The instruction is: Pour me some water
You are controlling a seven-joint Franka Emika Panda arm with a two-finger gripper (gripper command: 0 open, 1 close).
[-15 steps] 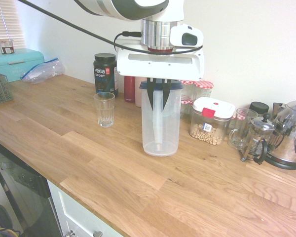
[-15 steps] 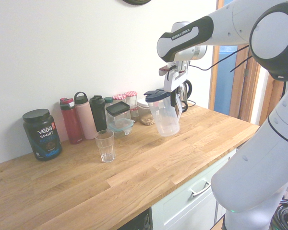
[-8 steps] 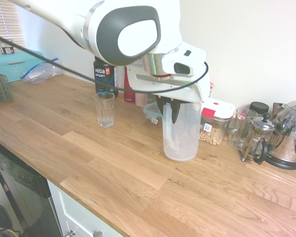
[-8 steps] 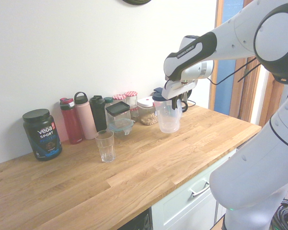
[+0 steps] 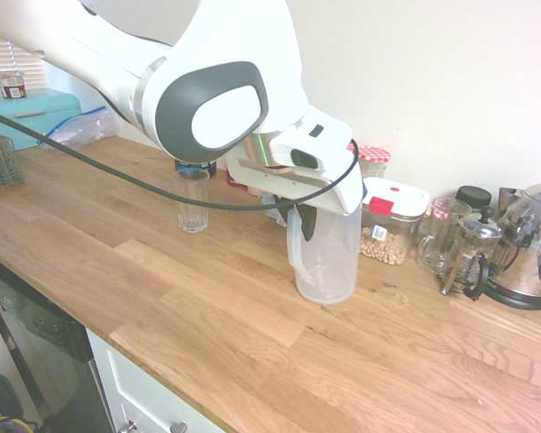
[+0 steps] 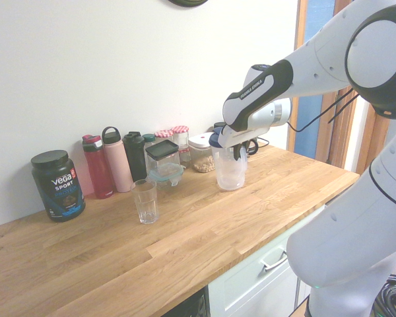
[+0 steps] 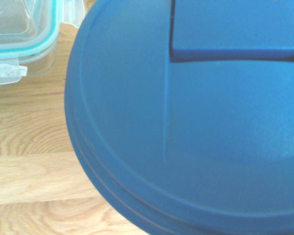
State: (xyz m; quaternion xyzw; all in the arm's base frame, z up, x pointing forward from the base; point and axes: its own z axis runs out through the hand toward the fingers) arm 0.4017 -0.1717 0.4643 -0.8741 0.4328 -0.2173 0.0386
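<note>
The clear plastic pitcher with a dark blue lid (image 5: 325, 257) stands upright with its base on the pale oak counter (image 5: 252, 334). The black-fingered pincer (image 5: 305, 219) holds the pitcher's handle, fingers clamped tight on it just under the lid. In the wrist view the round blue lid (image 7: 196, 122) fills nearly the whole picture, with the corner of a clear box with a teal-rimmed lid (image 7: 19, 34) just beside it. The empty clear drinking glass (image 6: 144, 201) stands well apart from the pitcher, nearer the black protein-powder tub (image 6: 57, 184). Behind the pitcher, against the wall, stand a red bottle (image 6: 97, 166), a pink bottle (image 6: 117, 160) and a dark bottle (image 6: 134, 155). A white-lidded clear canister holding pale nuts (image 5: 389, 221) sits just beside the pitcher, and a glass French press (image 5: 470, 252) and a steel kettle (image 5: 530, 245) stand further along.
</note>
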